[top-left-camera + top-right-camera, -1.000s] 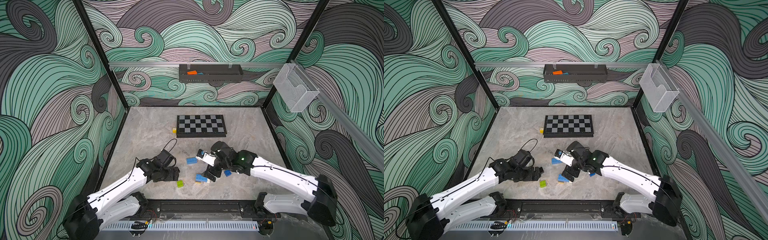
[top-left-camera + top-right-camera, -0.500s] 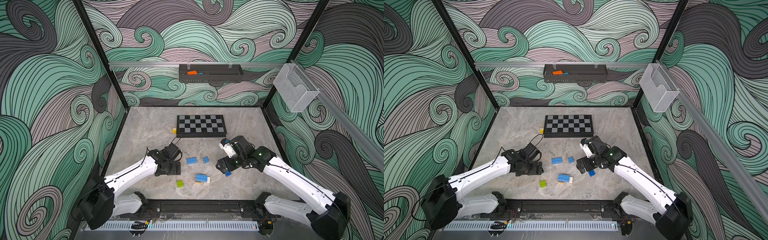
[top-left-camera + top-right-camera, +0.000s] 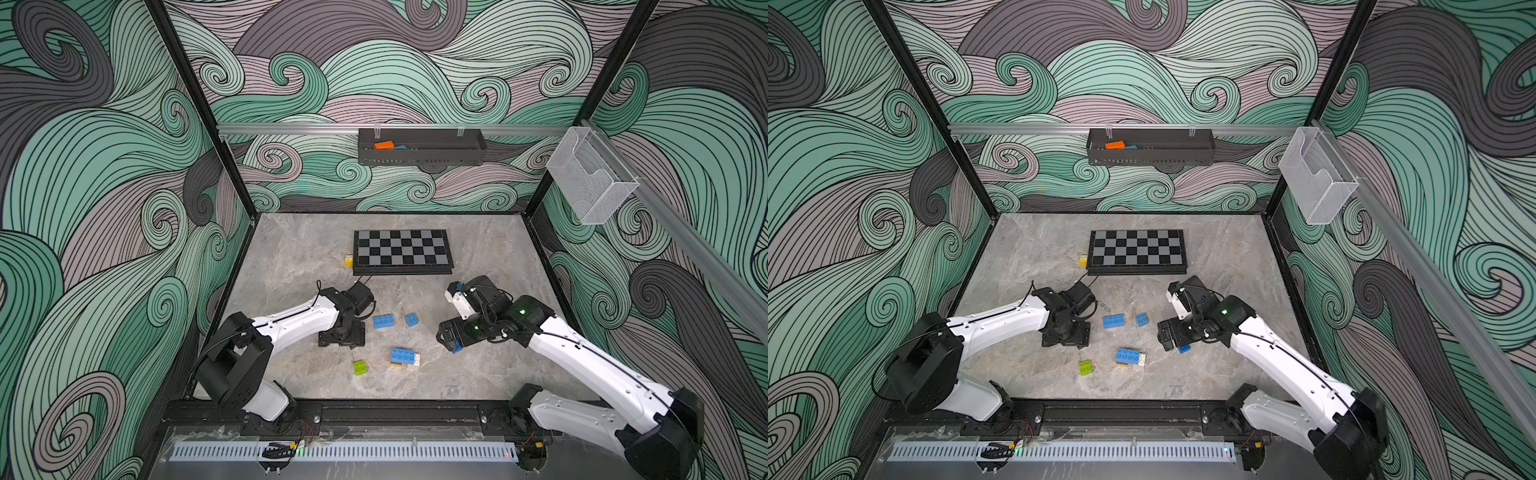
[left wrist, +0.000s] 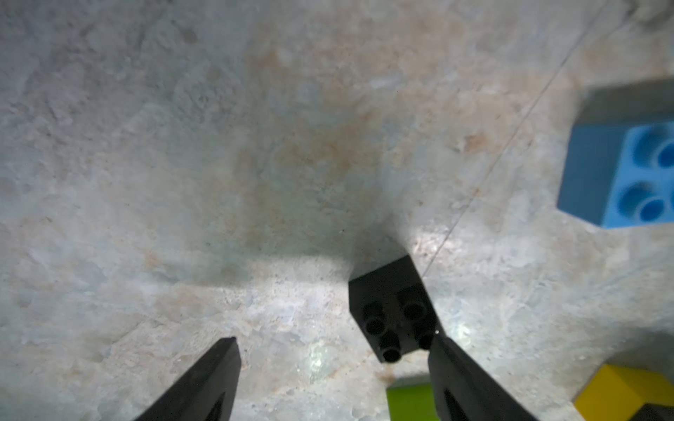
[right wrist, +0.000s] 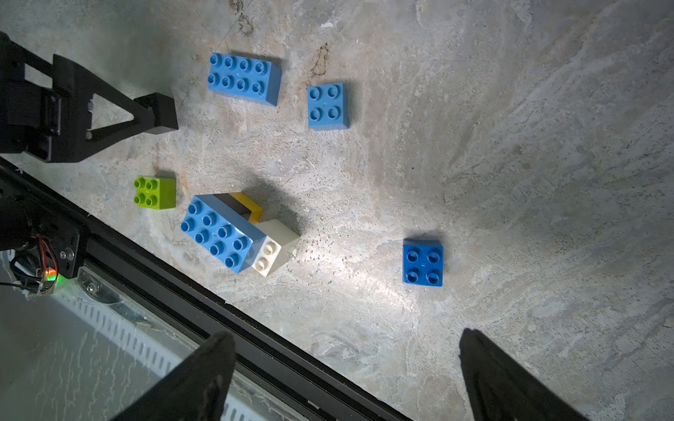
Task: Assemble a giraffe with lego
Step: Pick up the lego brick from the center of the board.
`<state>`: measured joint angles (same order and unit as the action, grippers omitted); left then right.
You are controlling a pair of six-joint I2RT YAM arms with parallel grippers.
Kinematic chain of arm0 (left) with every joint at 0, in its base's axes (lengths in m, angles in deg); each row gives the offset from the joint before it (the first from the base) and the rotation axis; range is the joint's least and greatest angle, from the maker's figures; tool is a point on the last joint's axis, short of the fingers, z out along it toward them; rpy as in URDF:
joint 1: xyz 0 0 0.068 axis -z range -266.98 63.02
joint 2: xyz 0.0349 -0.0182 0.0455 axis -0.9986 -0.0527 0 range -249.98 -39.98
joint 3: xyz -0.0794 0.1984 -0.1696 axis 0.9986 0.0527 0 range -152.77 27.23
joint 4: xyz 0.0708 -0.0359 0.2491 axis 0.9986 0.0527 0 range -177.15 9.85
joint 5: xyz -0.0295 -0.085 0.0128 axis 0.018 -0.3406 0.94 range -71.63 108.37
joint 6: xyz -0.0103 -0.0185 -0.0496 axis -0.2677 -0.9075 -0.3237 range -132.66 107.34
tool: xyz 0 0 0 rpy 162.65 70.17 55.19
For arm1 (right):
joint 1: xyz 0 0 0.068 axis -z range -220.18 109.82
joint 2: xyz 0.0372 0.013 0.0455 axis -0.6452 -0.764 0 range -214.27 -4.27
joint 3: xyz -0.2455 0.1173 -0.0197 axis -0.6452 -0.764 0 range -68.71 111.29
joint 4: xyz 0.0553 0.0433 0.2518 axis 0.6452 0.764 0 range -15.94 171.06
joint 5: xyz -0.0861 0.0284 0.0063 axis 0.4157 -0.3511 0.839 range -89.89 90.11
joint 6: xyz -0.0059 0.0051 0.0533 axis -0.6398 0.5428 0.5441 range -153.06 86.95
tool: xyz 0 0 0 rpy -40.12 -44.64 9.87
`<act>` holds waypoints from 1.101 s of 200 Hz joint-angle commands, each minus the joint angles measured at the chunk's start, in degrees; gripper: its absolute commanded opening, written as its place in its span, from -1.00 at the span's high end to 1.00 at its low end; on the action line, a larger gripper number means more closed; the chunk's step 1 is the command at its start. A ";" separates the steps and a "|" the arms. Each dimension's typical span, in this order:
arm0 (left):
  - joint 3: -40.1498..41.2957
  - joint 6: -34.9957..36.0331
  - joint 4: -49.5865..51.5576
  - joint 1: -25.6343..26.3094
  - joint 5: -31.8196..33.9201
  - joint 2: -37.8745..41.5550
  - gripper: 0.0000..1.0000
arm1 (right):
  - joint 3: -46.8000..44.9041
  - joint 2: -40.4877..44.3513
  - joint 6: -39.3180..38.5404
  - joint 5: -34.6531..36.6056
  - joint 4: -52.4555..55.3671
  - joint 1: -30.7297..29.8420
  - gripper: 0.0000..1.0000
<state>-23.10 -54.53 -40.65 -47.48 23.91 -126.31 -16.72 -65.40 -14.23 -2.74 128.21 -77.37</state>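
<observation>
Beside one fingertip (image 4: 443, 350) of left pincer (image 4: 332, 339), black brick (image 4: 392, 310)

Bench (image 3: 291, 249): board (image 3: 401, 249) rear centre, die (image 3: 348, 260) beside its front-left corner; long brick (image 3: 383, 321), then square brick (image 3: 411, 319), between my left pincer (image 3: 341, 340) and right pincer (image 3: 449, 338); small brick (image 3: 360, 367) left of brick stack (image 3: 405, 358), nearer front edge.

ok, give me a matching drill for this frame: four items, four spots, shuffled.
Items:
1. black brick
2. yellow die
3. orange block
4. white brick

Spots:
A. in the wall tray
B. against a long blue brick
C. at the tips of the left gripper
D. beside the chessboard

Pairs: 1-C, 2-D, 3-A, 4-B
</observation>
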 commanded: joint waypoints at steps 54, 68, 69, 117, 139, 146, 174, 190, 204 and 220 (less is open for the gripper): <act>-3.18 -9.79 -3.22 2.51 -0.51 -4.99 -0.48 | 1.49 0.29 -3.17 0.72 0.77 0.46 -0.98; -4.23 -10.49 -3.01 3.50 0.29 -5.66 -0.48 | 0.67 1.55 -3.78 -0.01 -0.75 0.55 -0.98; -4.28 -10.55 -2.96 3.57 0.32 -5.72 -0.48 | 0.58 1.63 -3.79 -0.16 -0.82 0.54 -0.98; -8.30 -13.60 -1.17 5.19 1.20 -6.15 -0.45 | -2.79 6.67 -6.88 -8.51 -5.55 0.00 -0.98; -9.30 -14.97 -0.49 5.58 0.88 -6.27 -0.43 | -4.55 9.66 -8.00 -9.50 -7.33 -2.75 -0.98; -9.64 -15.16 -0.71 5.65 0.50 -6.69 -0.43 | -4.74 10.08 -8.16 -9.20 -7.65 -4.03 -0.98; -12.46 -15.09 0.12 6.36 0.52 -9.92 -0.41 | -4.87 9.58 -7.50 -8.33 -8.67 -6.88 -0.98; -13.20 -15.49 0.99 6.63 0.55 -11.72 -0.36 | -4.94 9.42 -7.24 -7.30 -8.45 -6.89 -0.98; -13.48 -16.34 1.88 6.88 0.74 -12.53 -0.29 | -5.05 9.93 -7.25 -6.31 -7.87 -6.93 -0.98; -13.90 -17.22 3.33 7.33 1.76 -12.56 -0.25 | -5.09 10.62 -7.26 -5.99 -7.64 -6.95 -0.98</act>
<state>-35.21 -69.81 -41.72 -40.94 23.98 -138.50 -21.31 -55.91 -21.11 -9.72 120.91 -83.99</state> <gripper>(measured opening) 0.636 0.989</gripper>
